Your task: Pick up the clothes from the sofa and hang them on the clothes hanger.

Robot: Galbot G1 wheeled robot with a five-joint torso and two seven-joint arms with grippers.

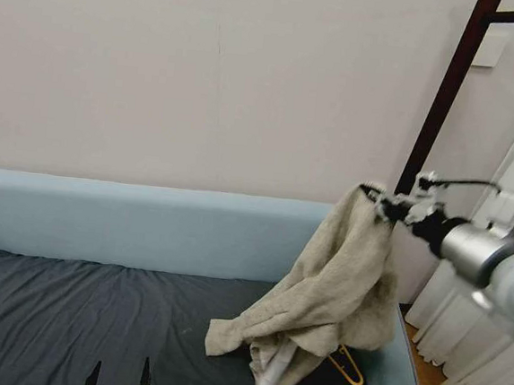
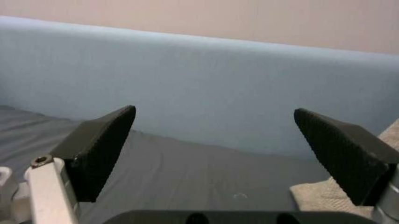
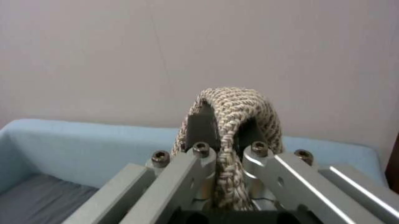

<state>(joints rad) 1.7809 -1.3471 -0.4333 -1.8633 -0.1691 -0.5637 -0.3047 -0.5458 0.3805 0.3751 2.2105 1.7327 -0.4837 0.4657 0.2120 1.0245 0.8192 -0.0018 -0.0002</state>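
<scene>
Against a plain pale wall (image 1: 205,71), a long sofa (image 1: 128,222) with a light blue back and a dark grey seat cushion (image 1: 48,318) runs across the robot's head view. At the sofa's right end a beige knitted garment (image 1: 339,281) hangs in loose folds. Its upper edge is lifted to about the height of the sofa back's top, and its lower folds trail onto the seat. Behind it, to the right, the dark wooden post of a clothes rack (image 1: 446,92) slants up the wall, with a crossbar at the top. A white curtain (image 1: 459,354) falls to the floor beyond the sofa's end.

Reaching in from the right, the right gripper (image 1: 384,204) holds the garment by its top edge. The right wrist view shows the right gripper (image 3: 227,126) with its fingers pressed together on a thick fold of the knit (image 3: 240,100), which bulges over their tips.

Low at the front, over the dark seat and well apart from the garment, the left gripper (image 1: 117,380) shows its two black fingertips. In the left wrist view the left gripper (image 2: 213,112) is spread wide with nothing between its fingers, facing the blue sofa back, and a corner of the beige knit (image 2: 324,196) lies beside one finger.

A yellow hanger (image 1: 348,364) lies on the seat, partly under the garment's hanging folds.
</scene>
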